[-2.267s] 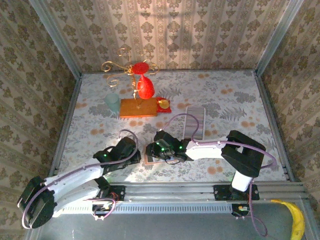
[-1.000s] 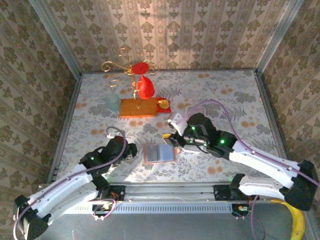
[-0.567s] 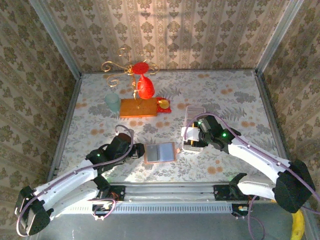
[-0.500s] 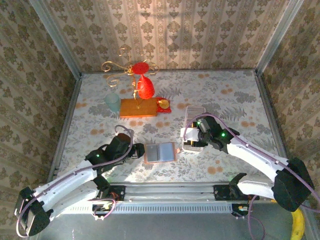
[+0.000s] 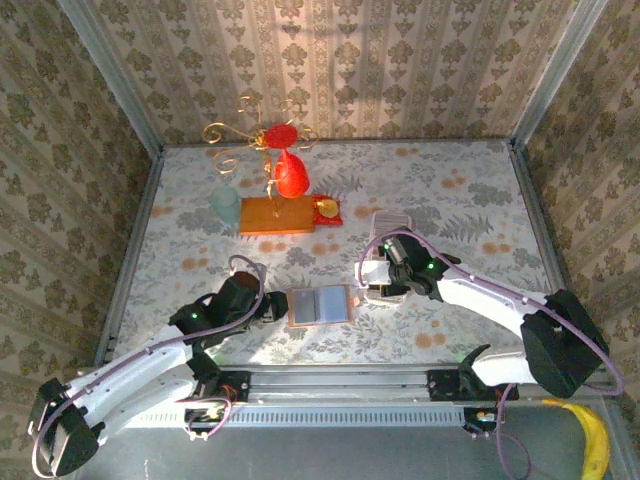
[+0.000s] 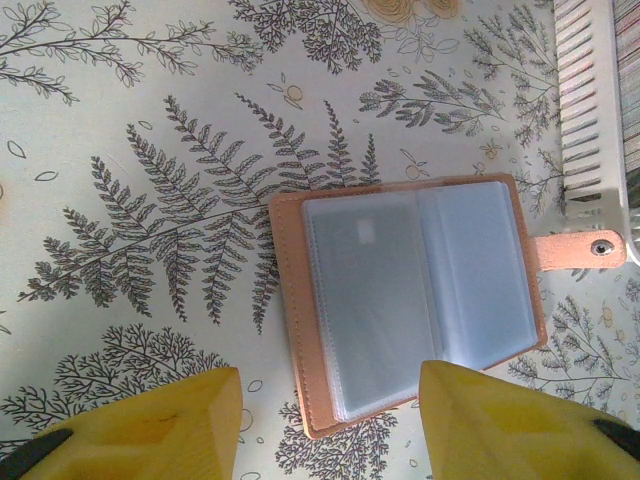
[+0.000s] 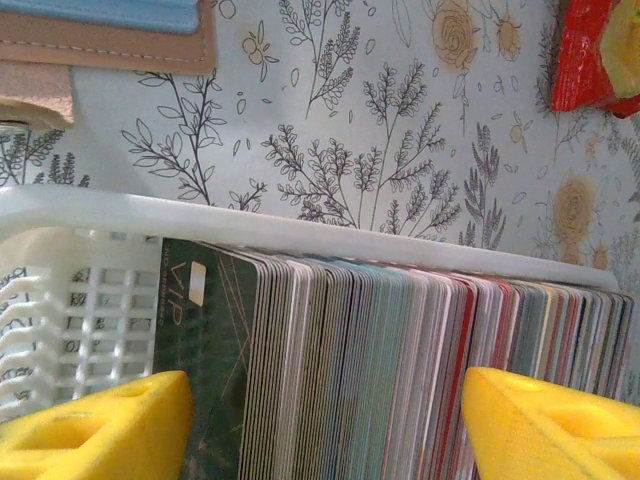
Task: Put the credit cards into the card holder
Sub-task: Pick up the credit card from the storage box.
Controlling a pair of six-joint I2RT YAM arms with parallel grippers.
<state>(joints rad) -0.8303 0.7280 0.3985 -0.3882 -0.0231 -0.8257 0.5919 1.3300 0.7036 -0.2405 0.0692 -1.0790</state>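
Right wrist view — dark "VIP" card (image 7: 200, 330) before the credit cards (image 7: 420, 340) — right gripper (image 7: 327, 385), left gripper (image 6: 330, 372) both spread.

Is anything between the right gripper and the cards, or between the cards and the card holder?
Nothing visible. The right gripper, open, hangs directly over the credit cards, which stand on edge in the white tray. Between the tray and the open card holder lies bare tablecloth; the left gripper is on the holder's far side.
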